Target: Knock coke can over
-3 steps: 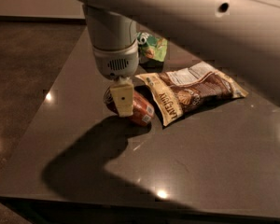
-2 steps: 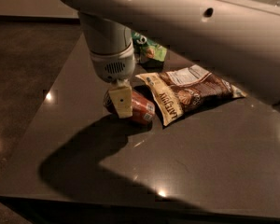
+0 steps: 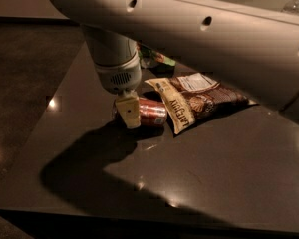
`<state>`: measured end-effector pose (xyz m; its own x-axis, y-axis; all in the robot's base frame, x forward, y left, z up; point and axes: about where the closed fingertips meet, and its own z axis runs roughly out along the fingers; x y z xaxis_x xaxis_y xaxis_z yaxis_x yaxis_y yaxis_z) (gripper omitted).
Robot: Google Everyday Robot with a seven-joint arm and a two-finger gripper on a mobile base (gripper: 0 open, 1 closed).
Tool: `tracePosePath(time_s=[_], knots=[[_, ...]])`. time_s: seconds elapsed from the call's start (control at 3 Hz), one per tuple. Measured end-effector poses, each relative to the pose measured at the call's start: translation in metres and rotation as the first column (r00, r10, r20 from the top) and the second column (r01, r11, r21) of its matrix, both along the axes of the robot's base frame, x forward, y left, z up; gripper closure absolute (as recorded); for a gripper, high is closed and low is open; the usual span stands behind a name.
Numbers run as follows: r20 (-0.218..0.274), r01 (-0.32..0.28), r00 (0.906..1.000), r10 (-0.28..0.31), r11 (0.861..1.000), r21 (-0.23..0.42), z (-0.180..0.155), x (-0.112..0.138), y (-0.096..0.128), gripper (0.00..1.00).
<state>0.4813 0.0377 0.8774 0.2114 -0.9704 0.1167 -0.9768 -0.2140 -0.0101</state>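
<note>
The gripper (image 3: 128, 111) sits low over the far half of the bench (image 3: 214, 183), nearer the left edge than the right, with its pale tip a little above the bench surface and against the left end of the coke can (image 3: 152, 112). Compared with a second ago, the tip stands slightly further toward the left edge and the near edge, so more of the can's red body shows to its right. The broad arm (image 3: 189, 29) also hangs lower across the view. The can itself turns over that second, its right end swinging toward the far edge. It lies on its side, its long axis roughly parallel to the near edge, with a silvery band showing around the red body. Its right end is just beside, perhaps touching, the crinkled brown-and-yellow snack bag (image 3: 199, 101), which stays where it was. A green packet (image 3: 157, 59) rests further back toward the far edge, partly hidden behind the wrist. I cannot tell how far the jaws are parted or whether they hold anything, because the wrist housing and the can block that detail. Since the can is already lying down rather than standing, the knock-over looks done. The small sideways drift of the gripper reads as it easing off the can, not pushing again, though that is a judgement.
</note>
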Motion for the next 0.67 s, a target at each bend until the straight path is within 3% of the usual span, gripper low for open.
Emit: tracePosePath(time_s=[0.33, 0.67], knots=[[-0.013, 0.014, 0.9998, -0.014, 1.0, 0.002, -0.0058, 0.0005, -0.0012, 0.0], [-0.013, 0.014, 0.9998, -0.014, 1.0, 0.002, -0.0058, 0.0006, -0.0012, 0.0]])
